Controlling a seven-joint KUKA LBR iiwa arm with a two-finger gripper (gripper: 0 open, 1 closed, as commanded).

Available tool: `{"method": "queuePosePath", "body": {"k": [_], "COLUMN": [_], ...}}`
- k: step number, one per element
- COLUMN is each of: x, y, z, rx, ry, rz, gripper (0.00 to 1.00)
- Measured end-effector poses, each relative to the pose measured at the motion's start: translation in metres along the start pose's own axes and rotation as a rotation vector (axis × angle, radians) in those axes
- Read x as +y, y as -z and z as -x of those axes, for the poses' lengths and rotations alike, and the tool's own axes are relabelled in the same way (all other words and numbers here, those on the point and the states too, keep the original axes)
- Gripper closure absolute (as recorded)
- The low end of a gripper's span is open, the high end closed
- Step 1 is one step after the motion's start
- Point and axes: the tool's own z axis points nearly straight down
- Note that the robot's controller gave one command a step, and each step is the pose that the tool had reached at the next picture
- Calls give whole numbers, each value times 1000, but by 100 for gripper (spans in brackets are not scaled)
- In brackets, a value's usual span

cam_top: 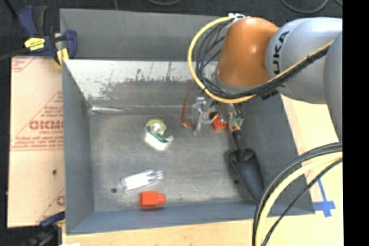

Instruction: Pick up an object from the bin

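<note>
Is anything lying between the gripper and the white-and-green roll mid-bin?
Nothing visible: only bare bin floor lies between the gripper and the roll. The small red piece is on the gripper's other side.

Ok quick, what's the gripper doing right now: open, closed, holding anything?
gripper: cannot be told whether open, closed or holding anything; it is down near the back wall of the bin.
</note>
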Motion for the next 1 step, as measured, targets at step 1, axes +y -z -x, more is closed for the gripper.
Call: {"method": "queuePosePath", "body": {"k": [1], "x": [0], "y": [13], "z": [0], "rx": [0], "ry": [0], "rz": [0], "gripper": [100]}}
